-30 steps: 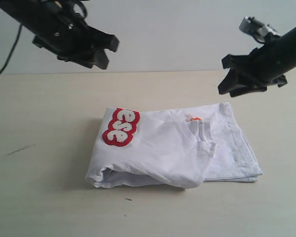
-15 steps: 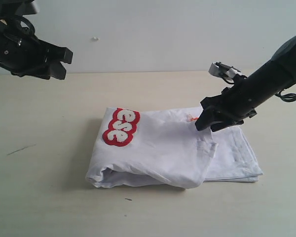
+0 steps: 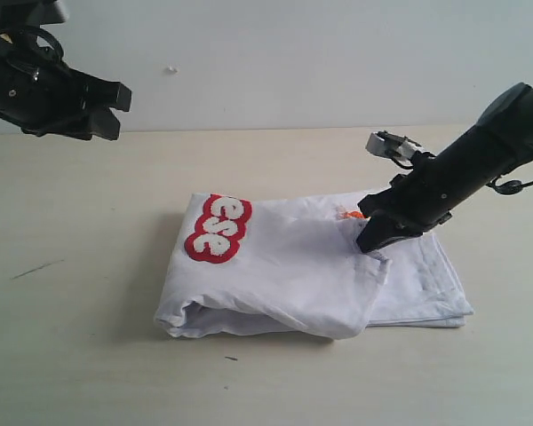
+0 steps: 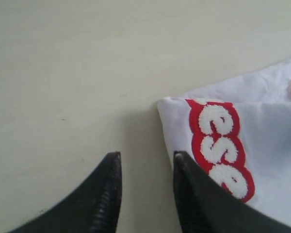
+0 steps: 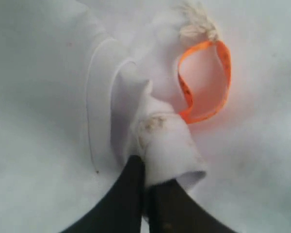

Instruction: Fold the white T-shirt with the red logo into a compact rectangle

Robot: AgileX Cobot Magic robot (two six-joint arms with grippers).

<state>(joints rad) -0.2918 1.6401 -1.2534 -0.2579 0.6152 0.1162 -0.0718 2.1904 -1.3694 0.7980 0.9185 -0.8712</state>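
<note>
A folded white T-shirt (image 3: 289, 266) is laid on a table (image 3: 71, 355), its long side running from the right gripper (image 3: 373, 240) towards the red logo (image 3: 218, 229). Its collar (image 5: 160, 141), beside an orange tag (image 5: 204, 82), is pinched in that gripper's closed jaws. The left gripper (image 3: 114, 112) is held half open and empty, well above the logo end.

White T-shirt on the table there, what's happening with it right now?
The right gripper is pinched shut on the ribbed collar of the white T-shirt, beside the orange neck tag. The shirt lies on the table in a loose folded bundle, part of the red logo showing on top. The left gripper hangs open off to the side, holding nothing.
</note>
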